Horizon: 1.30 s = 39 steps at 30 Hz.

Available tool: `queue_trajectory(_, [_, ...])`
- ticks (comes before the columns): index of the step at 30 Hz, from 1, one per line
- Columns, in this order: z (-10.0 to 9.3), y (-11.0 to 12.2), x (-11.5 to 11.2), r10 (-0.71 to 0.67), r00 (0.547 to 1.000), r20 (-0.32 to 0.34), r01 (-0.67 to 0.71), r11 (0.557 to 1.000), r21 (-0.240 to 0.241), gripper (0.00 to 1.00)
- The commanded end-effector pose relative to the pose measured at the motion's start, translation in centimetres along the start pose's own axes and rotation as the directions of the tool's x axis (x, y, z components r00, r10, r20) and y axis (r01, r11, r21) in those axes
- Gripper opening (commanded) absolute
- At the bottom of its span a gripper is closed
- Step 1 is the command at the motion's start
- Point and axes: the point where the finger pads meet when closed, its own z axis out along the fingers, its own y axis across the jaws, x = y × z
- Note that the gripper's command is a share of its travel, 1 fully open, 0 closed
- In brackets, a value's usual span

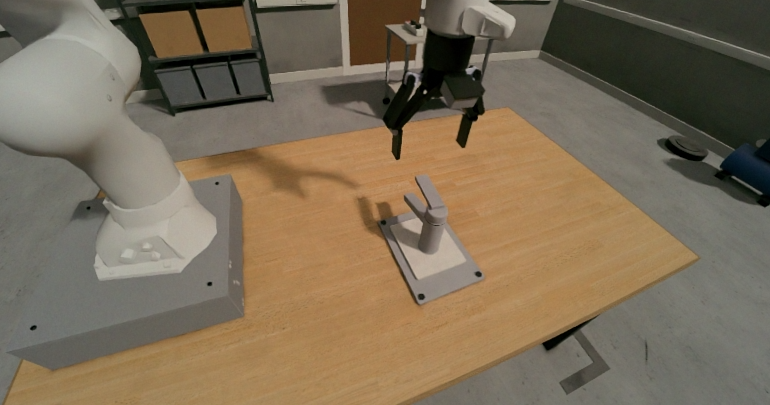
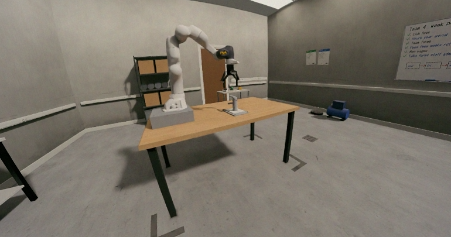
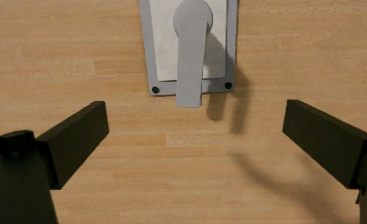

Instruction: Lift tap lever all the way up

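A grey tap [image 1: 431,224] stands upright on a grey base plate [image 1: 429,256] near the middle of the wooden table. Its flat lever [image 1: 429,190] slopes up and away from the tap's top, and a short spout sticks out to the left. In the wrist view the lever [image 3: 190,60] reaches down toward me over the plate [image 3: 188,45]. My gripper [image 1: 429,142] is open and empty, hanging in the air above and behind the lever's far end, fingers pointing down. The wrist view shows both fingers wide apart [image 3: 194,140] over bare wood. In the far view the gripper [image 2: 229,77] hangs above the tap [image 2: 233,103].
The arm's grey base block [image 1: 134,278] sits on the table's left part. A shelf unit with boxes [image 1: 194,35] and a small side table [image 1: 409,41] stand beyond the table's far edge. A blue machine [image 1: 746,167] lies on the floor at the right.
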Motion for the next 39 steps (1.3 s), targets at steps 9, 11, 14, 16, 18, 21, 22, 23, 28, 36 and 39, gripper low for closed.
queue_trajectory(9, [-0.17,-0.23,-0.03,0.065,0.998,-0.007,-0.065,0.998,0.010,1.00])
queue_trajectory(11, [-0.17,-0.23,-0.03,0.065,0.998,-0.007,-0.065,0.998,0.010,1.00])
queue_trajectory(14, [-0.17,-0.23,-0.03,0.065,0.998,-0.007,-0.065,0.998,0.010,1.00])
queue_trajectory(16, [-0.17,-0.23,-0.03,0.065,0.998,-0.007,-0.065,0.998,0.010,1.00])
queue_trajectory(18, [-0.17,-0.23,-0.03,0.065,0.998,-0.007,-0.065,0.998,0.010,1.00])
queue_trajectory(21, [-0.17,-0.23,-0.03,0.065,0.998,-0.007,-0.065,0.998,0.010,1.00])
queue_trajectory(22, [-0.17,-0.23,-0.03,0.065,0.998,-0.007,-0.065,0.998,0.010,0.10])
queue_trajectory(23, [-0.17,-0.23,-0.03,0.065,0.998,-0.007,-0.065,0.998,0.010,0.10])
queue_trajectory(28, [-0.17,-0.23,-0.03,0.065,0.998,-0.007,-0.065,0.998,0.010,0.10])
queue_trajectory(36, [-0.17,-0.23,-0.03,0.065,0.998,-0.007,-0.065,0.998,0.010,0.10])
queue_trajectory(39, [-0.17,-0.23,-0.03,0.065,0.998,-0.007,-0.065,0.998,0.010,0.10])
